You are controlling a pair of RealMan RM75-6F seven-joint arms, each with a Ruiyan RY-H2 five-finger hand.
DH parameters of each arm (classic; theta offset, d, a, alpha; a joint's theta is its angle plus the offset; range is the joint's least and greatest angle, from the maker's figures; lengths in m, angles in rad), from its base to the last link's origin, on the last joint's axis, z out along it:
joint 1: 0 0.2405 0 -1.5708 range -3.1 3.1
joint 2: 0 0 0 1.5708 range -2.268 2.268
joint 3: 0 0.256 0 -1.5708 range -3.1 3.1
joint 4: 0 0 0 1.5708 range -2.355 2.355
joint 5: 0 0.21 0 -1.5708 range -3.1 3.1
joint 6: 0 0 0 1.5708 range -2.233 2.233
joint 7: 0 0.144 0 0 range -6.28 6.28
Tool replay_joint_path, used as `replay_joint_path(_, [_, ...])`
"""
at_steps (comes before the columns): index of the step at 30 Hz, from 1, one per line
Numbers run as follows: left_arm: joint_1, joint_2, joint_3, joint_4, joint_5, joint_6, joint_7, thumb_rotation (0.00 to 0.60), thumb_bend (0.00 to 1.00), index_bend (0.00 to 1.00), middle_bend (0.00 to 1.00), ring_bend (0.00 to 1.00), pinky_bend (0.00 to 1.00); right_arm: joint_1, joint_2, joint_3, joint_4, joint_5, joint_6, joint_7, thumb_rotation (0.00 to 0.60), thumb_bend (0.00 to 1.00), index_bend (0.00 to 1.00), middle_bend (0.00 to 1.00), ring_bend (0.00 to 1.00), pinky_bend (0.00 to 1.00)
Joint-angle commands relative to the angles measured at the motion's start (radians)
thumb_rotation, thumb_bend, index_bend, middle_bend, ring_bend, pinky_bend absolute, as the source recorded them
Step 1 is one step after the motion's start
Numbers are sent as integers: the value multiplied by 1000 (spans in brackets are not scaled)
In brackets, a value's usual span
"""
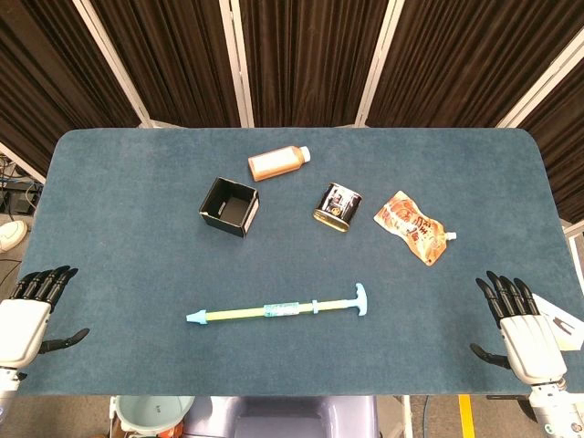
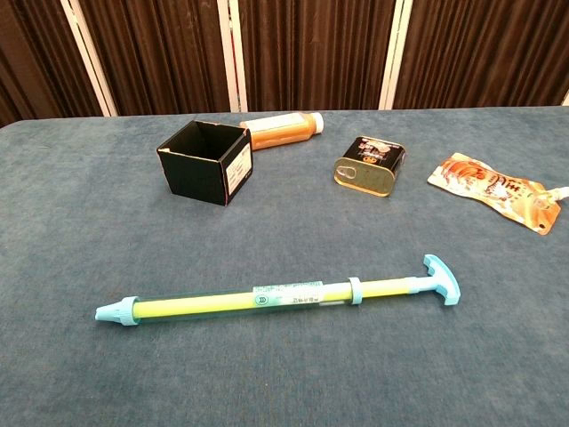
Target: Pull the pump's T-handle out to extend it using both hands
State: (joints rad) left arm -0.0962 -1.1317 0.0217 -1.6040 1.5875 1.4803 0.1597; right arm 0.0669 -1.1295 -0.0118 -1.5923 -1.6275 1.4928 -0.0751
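- Our left hand [image 1: 26,315] hovers above the table at the near left edge of its blue-green felt cover [image 1: 119,228], fingers spread apart and holding nothing; our right hand [image 1: 525,328] hovers at the near right edge in the same way, empty with its fingers apart. Only the head view shows them.
- Between the two hands, well apart from both, lies the slim yellow-and-clear plastic pump with pale blue fittings [image 2: 267,298]. It lies flat along the near part of the table, its blue nozzle cap [image 2: 116,311] toward our left and its pale blue T-handle [image 2: 442,278] toward our right.
- We judge the main risk to be slippage: the barrel is thin and smooth, so if our left hand grips it loosely, pulling the handle would drag the whole pump along the felt instead of extending it.
- A pull off the barrel's axis could bend or jam the thin rod.
- The pump lies flat, so fingers closing on it may roll it away.
- Further back stands an open black square cardboard box [image 2: 204,160]; what we see of its inside looks empty.
- Behind it an orange bottle with a white cap [image 2: 280,130] lies on its side, capped.
- A black-and-gold rectangular tin [image 2: 369,164] lies closed; its contents are hidden.
- An orange printed spout pouch [image 2: 487,189] lies flat at the far right, seemingly sealed.
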Motion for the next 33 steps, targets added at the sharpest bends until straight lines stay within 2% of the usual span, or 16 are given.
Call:
replay_joint_path(1, [-1, -2, 1, 2, 3, -2, -2, 600, 108, 112, 117, 130, 154, -1, -3, 0, 2, 0, 1, -2, 600, 0, 0, 0, 0, 0])
replay_joint_path(8, [-17, -17, 0, 16, 17, -18, 18, 600, 107, 112, 117, 130, 154, 6, -33, -3, 26, -35, 11, -18, 600, 0, 6, 0, 0, 0])
replay_joint_path(17, [-51, -93, -3, 48, 103, -7, 76, 600, 108, 116, 116, 130, 154, 34, -116, -19, 47, -95, -18, -72, 600, 6, 157, 10, 0, 0])
replay_joint_path(21, [-72, -132, -9, 60, 112, -31, 108, 600, 107, 186, 106, 130, 154, 47, -153, -7, 57, -81, -40, -114, 600, 7, 157, 10, 0, 0])
replay_joint_path(28, [-109, -304, -18, 156, 150, -56, 199, 600, 109, 371, 106, 129, 154, 60, -160, 8, 56, -40, -71, -115, 600, 7, 151, 6, 0, 0])
replay_joint_path(33, [-158, -437, -14, 236, 172, -108, 169, 600, 128, 455, 109, 129, 154, 72, -142, 22, 54, -24, -79, -84, 600, 8, 150, 4, 0, 0])
